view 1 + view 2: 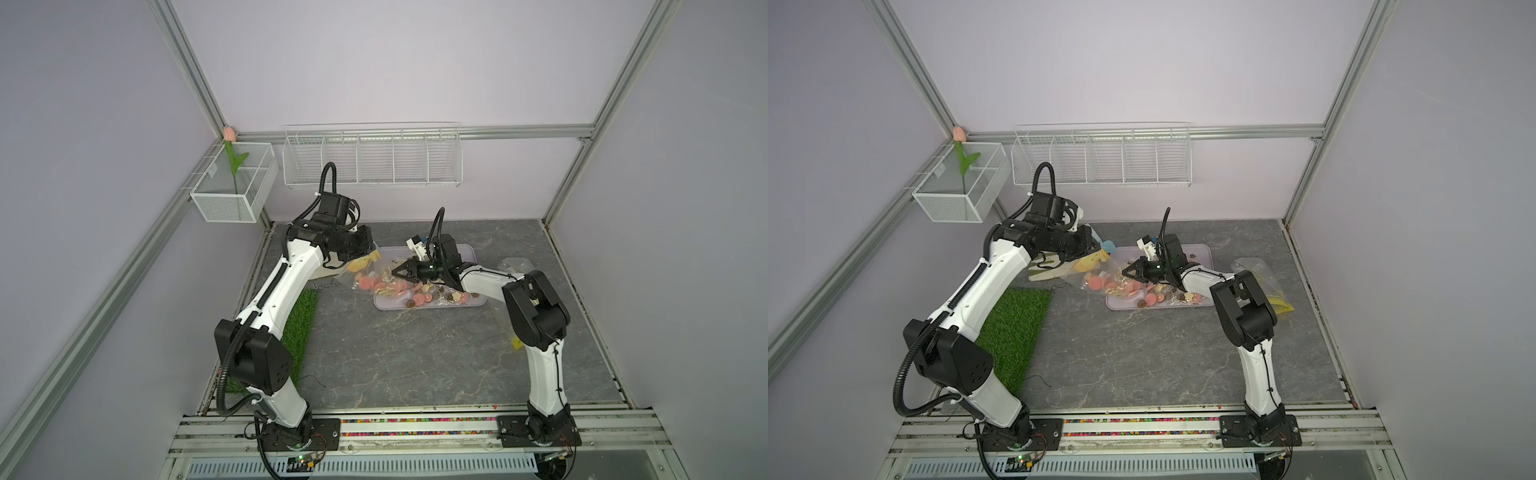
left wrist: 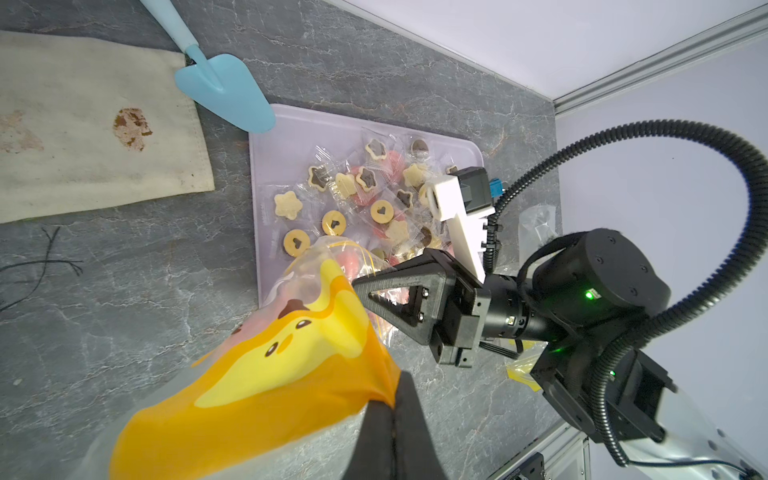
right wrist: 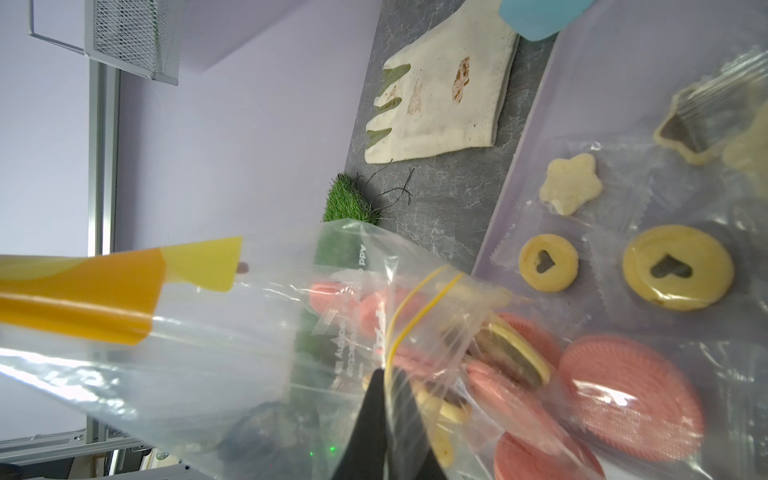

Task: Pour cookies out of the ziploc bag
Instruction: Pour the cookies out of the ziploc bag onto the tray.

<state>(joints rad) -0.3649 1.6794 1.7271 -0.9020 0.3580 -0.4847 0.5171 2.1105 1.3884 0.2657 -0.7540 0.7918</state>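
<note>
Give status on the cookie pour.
Left gripper shut on ziploc bag bottom; right gripper shut on mouth. Many cookies on tray, some in bag. Nothing blocking.

The left end effector (image 2: 392, 401) and right end effector (image 3: 388, 378) are pinched closed.

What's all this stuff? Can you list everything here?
ziploc bag: one, clear with yellow-orange print, at tray's edge
cookies: many, pink, cream, brown, on tray and in bag
tray: one, lilac, on table
trowel: one, blue, by tray corner
glove: one, cream, beside trowel
grass mat: one, green, table's left
second bag: one, clear, right of tray
wire rack: one, white, back wall
mesh basket: one, white, left wall
tulip: one, pink, in basket
left gripper: one, black, shut on bag's printed end
right gripper: one, black, shut on bag's mouth
</note>
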